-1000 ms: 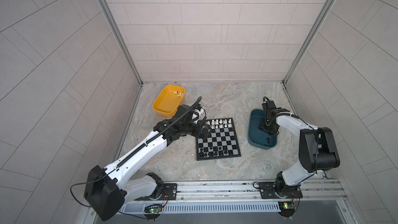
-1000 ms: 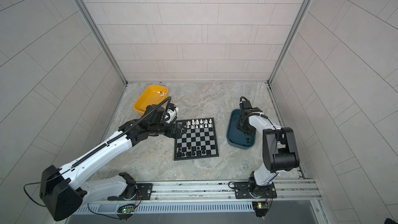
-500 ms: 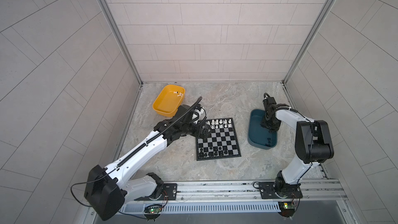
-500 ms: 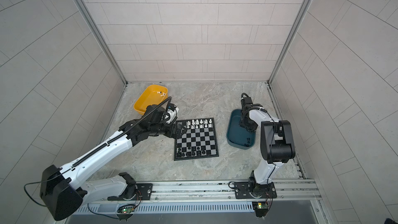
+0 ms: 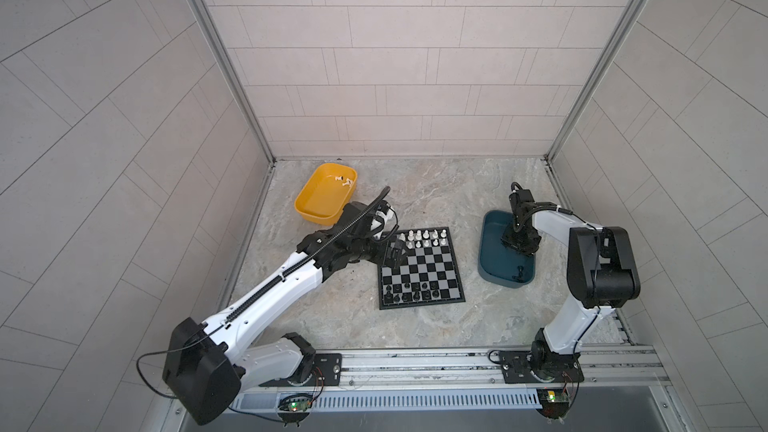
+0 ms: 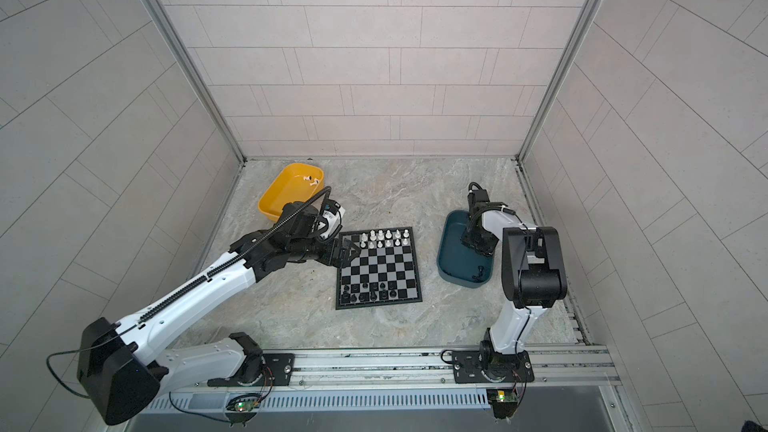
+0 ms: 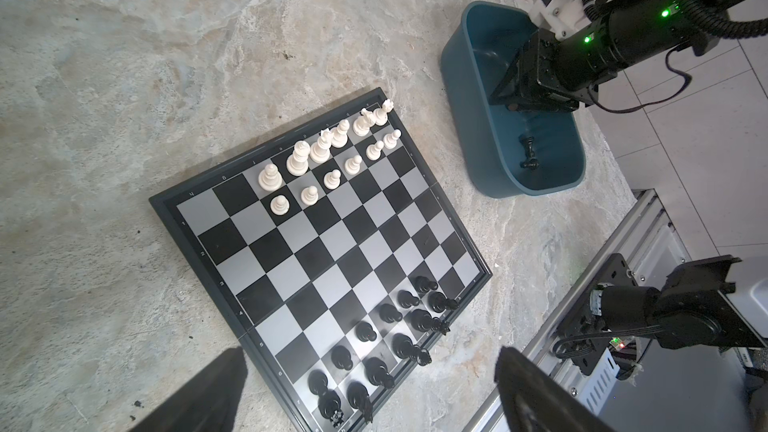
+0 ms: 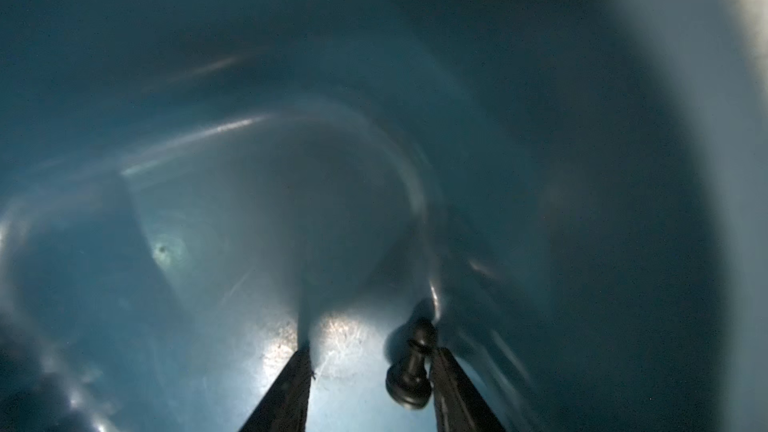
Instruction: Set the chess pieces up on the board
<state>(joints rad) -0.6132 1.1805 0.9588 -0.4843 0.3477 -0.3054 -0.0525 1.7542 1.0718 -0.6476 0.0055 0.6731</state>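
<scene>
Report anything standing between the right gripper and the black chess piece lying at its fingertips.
Nothing visible does. The small black plastic chess piece lies on the teal plastic tray floor, between the right gripper and its open fingers, close against one of them.

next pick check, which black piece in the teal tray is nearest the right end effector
The black pawn between the right end effector's fingers; the other black piece lies apart, farther along the teal tray.

grey marbled tabletop (image 5: 415,326); board (image 5: 419,268) at centre; yellow tray (image 5: 316,201) back left; teal tray (image 5: 493,245) right of board
</scene>
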